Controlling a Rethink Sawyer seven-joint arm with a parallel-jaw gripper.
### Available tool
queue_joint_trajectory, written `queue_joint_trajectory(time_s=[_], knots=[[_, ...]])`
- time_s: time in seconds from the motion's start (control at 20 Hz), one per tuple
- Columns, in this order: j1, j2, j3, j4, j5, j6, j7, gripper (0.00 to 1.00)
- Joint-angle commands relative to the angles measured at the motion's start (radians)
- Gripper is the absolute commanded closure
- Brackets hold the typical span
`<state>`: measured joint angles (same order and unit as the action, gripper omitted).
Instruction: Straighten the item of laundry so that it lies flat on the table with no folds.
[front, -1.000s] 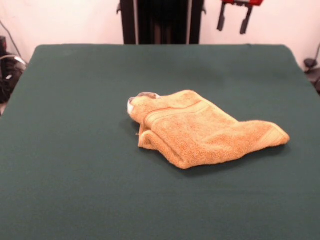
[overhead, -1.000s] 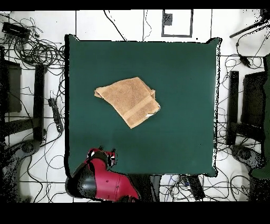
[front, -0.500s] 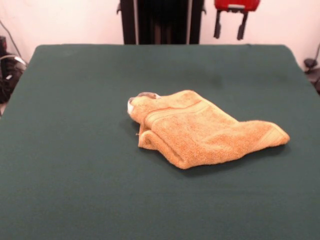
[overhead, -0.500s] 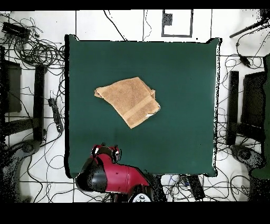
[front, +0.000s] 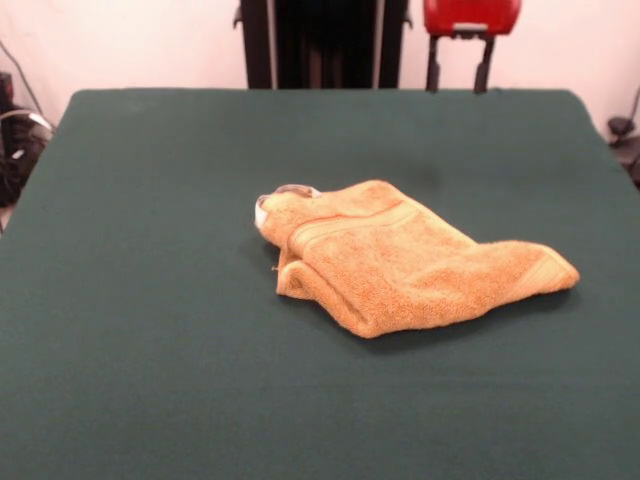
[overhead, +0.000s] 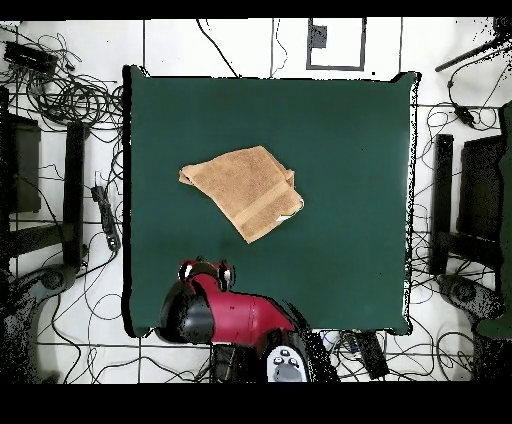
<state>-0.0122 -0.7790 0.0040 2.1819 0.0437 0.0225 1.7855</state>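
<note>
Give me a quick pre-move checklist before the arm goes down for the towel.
1. Towel lying flat: not ok, it is folded over on itself with doubled layers.
2. Towel fully on the table: ok, green cloth shows all round it.
3. Gripper clear of the towel: ok, it hangs at the table's far edge, apart from the towel.
4. Gripper open: ok, its two fingers stand apart with nothing between them.
5. A corner free to grab: ok, one pointed corner sticks out to the side.
6. Other things on the table: ok, none seen.
</note>
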Motion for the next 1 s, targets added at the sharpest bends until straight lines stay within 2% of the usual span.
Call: queue_joint_trajectory(time_s=[0.05, 0.2, 1.0], knots=[[-0.017, 0.078, 0.111, -0.177, -0.035, 0.166, 0.018, 0.00], [-0.026, 0.089, 0.119, -0.203, -0.051, 0.180, 0.014, 0.00], [-0.044, 0.093, 0.123, -0.215, -0.104, 0.209, 0.036, 0.00]])
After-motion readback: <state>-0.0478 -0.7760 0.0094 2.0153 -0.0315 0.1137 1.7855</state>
